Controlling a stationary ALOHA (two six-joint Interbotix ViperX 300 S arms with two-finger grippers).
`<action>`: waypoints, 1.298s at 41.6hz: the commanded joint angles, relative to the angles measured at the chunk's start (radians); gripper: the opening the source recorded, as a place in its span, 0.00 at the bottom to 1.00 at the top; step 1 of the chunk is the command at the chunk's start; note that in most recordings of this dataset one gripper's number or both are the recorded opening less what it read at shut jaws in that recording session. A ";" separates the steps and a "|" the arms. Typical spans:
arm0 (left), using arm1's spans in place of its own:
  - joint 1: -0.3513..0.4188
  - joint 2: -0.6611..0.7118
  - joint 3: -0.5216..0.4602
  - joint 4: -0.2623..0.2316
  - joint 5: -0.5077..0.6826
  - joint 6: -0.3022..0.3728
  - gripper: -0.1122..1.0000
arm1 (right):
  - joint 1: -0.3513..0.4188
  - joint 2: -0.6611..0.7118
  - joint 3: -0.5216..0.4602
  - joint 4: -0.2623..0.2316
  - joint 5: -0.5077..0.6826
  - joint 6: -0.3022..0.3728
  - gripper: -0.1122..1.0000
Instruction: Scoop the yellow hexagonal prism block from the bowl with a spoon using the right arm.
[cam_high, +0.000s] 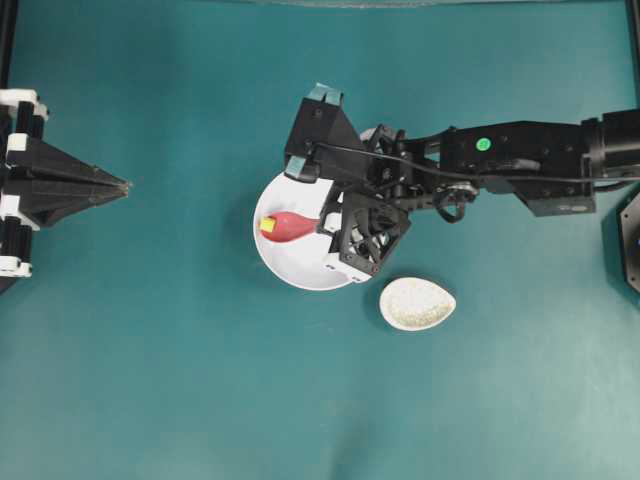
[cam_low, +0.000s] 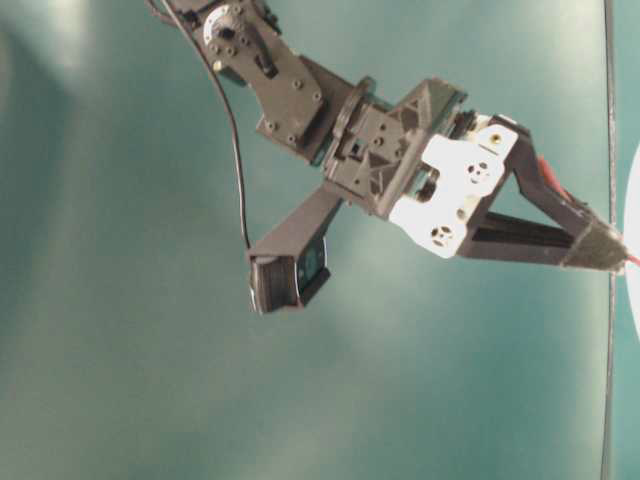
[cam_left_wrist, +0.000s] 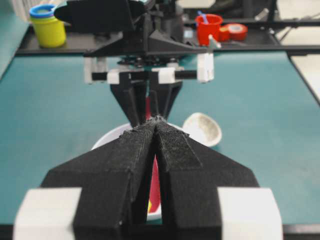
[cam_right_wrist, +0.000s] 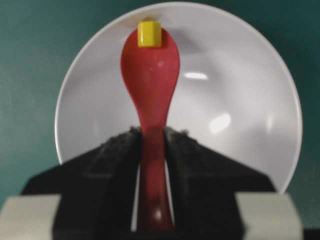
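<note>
The white bowl (cam_high: 292, 268) sits mid-table, seen large in the right wrist view (cam_right_wrist: 230, 100). My right gripper (cam_right_wrist: 152, 132) is shut on the handle of the red spoon (cam_right_wrist: 150, 75), whose scoop lies over the bowl (cam_high: 290, 226). The yellow hexagonal prism block (cam_right_wrist: 149, 33) rests at the scoop's far tip (cam_high: 268, 226). From table level the right gripper (cam_low: 600, 245) shows black fingers pinched around the red handle. My left gripper (cam_high: 125, 185) stays far left of the bowl, its tips together (cam_left_wrist: 156, 122) with nothing between them. Through them a sliver of the spoon (cam_left_wrist: 155, 185) shows.
A speckled beige spoon rest (cam_high: 417, 303) lies just right of the bowl, below the right arm (cam_high: 510, 155). Beyond the table's far edge stand a yellow jar (cam_left_wrist: 47, 25), a red cup (cam_left_wrist: 207, 26) and a tape roll (cam_left_wrist: 235, 31).
</note>
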 joint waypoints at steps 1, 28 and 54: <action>0.000 0.006 -0.017 0.003 -0.003 -0.002 0.10 | 0.002 -0.044 0.011 0.002 -0.037 0.002 0.31; 0.000 0.006 -0.015 0.003 -0.003 -0.002 0.10 | 0.017 -0.199 0.314 0.002 -0.518 0.002 0.31; 0.000 0.005 -0.017 0.003 -0.003 -0.002 0.10 | 0.021 -0.314 0.499 -0.017 -0.759 -0.084 0.31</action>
